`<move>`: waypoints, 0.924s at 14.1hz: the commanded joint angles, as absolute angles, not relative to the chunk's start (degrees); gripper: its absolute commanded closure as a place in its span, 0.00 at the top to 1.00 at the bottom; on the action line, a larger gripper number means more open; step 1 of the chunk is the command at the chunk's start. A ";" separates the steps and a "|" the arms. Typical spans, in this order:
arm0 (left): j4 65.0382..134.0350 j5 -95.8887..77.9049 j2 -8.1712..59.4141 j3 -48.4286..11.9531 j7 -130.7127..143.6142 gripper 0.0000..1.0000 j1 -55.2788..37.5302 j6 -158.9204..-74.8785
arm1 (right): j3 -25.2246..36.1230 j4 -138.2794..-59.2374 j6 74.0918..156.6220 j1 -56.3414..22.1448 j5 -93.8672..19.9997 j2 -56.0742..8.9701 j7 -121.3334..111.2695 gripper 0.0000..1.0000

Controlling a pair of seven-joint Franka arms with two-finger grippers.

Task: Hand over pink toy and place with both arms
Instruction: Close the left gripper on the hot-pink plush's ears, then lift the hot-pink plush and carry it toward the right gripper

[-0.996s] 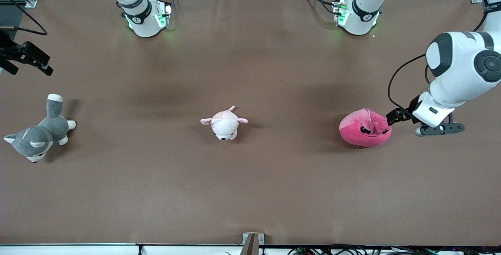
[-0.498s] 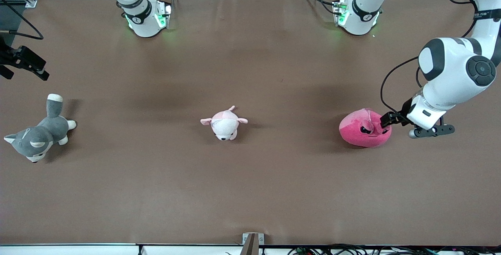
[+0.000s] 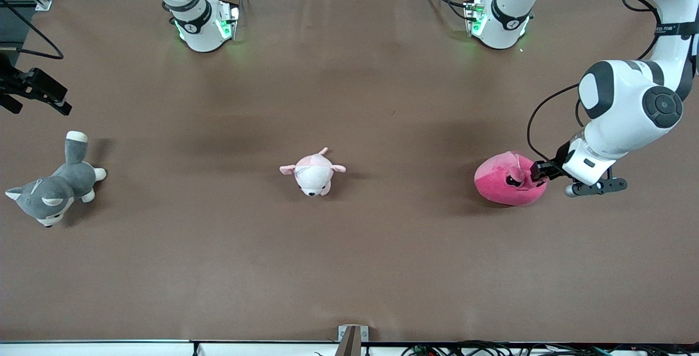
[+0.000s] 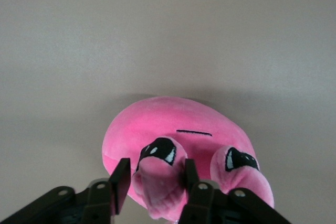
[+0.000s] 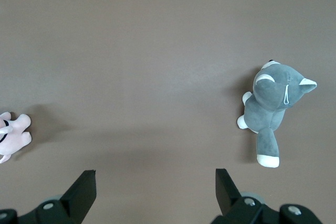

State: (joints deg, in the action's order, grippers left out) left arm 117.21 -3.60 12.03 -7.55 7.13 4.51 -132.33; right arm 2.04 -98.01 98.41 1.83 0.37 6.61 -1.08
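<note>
Pink toy: the pink toy (image 3: 510,180) sits on the brown table (image 3: 349,268), toward the left arm's end, well apart from the pale pink plush animal (image 3: 313,172) in the middle.
Left gripper: the left gripper (image 4: 155,181) is down at the toy. Its two fingers (image 4: 121,179) sit on each side of one small ear nub (image 4: 156,182) and pinch it.
Right gripper: the right gripper (image 5: 155,187) hangs spread wide over the right arm's end of the table, near the grey-and-white plush dog (image 3: 53,187). This arm waits.
Step in hand: get a good hold, I think.
How to do it well: squeeze the nub deep and firm, then lift slowly, as the soft toy may slip.
Which way it points: its angry eyes (image 4: 163,151) face the left gripper.
Long side: it is a wide blob, and its long side runs along the table from one arm's end toward the other's.
</note>
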 commanded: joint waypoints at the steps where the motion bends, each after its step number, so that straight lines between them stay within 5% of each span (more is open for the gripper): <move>1: 117.33 -4.31 11.60 -7.82 7.21 0.03 4.39 -132.89 | 1.85 -96.86 98.00 1.94 0.00 5.63 -1.58 1.00; 6: 113.48 -4.22 8.53 -10.28 7.29 0.01 4.13 -128.78 | 1.85 -96.86 97.91 2.11 0.09 5.54 -1.58 1.00; 13: 95.74 -4.39 7.21 -23.00 20.80 0.01 4.22 -110.15 | 1.85 -96.86 97.73 2.20 0.18 5.45 -1.58 1.00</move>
State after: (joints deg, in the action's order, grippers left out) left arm 101.63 -3.84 6.95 -19.62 16.06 4.09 -114.35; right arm 2.09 -97.78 98.36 1.84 0.37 5.94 -1.08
